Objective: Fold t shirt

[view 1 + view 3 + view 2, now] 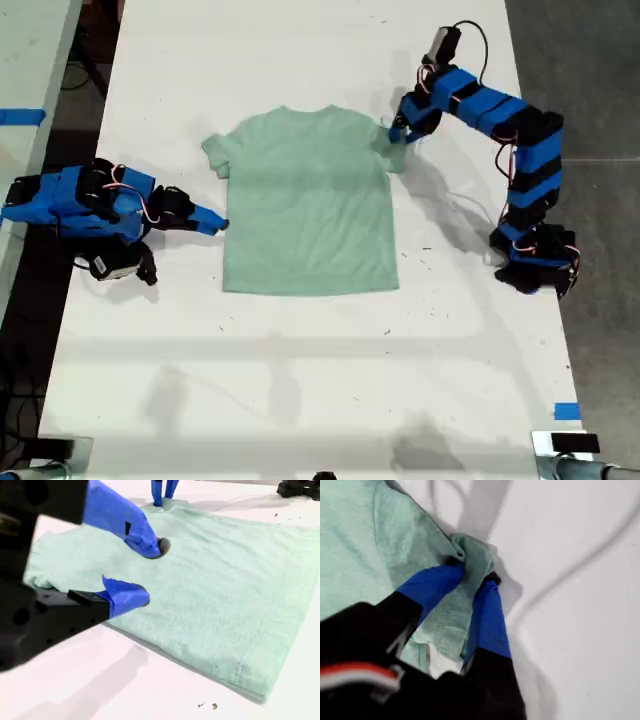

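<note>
The pale mint-green t shirt (308, 200) lies flat on the white table (300, 380), collar toward the far edge. My first gripper (397, 133) is shut on the sleeve at the exterior view's right; the first wrist view shows bunched sleeve cloth (477, 560) pinched between its blue fingers (487, 615). My second gripper (214, 224) rests low at the shirt's side edge on the exterior view's left. It is open, with one finger (142, 540) over the cloth (225, 595), the other finger (125, 596) at the cloth's edge, and nothing between them.
The first arm's base (535, 258) stands near the table edge on the exterior view's right. A second table with blue tape (20, 116) adjoins on that view's left. Another blue tape mark (566, 411) sits at the near right corner. Bare tabletop spreads in front of the shirt.
</note>
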`<action>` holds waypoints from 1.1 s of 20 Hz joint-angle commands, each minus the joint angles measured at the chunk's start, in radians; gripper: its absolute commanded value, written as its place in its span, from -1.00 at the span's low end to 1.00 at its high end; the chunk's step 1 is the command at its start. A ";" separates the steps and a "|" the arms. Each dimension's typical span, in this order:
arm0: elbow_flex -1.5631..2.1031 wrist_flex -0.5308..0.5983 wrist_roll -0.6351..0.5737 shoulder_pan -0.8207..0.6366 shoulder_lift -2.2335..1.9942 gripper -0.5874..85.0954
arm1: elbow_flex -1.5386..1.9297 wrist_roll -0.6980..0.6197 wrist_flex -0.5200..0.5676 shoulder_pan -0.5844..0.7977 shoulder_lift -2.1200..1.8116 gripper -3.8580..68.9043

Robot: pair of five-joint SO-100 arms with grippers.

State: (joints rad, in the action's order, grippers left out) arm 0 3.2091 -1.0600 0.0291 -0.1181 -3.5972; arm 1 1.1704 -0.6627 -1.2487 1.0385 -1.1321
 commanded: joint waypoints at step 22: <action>0.000 -0.002 -0.006 -0.005 -0.008 -0.72 | -0.092 -0.002 -0.173 -0.357 -0.618 -0.89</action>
State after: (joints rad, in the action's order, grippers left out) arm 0 3.2091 -1.0600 0.0291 -0.1181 -3.5972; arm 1 1.0707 -0.6320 -1.3238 0.6090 -1.5340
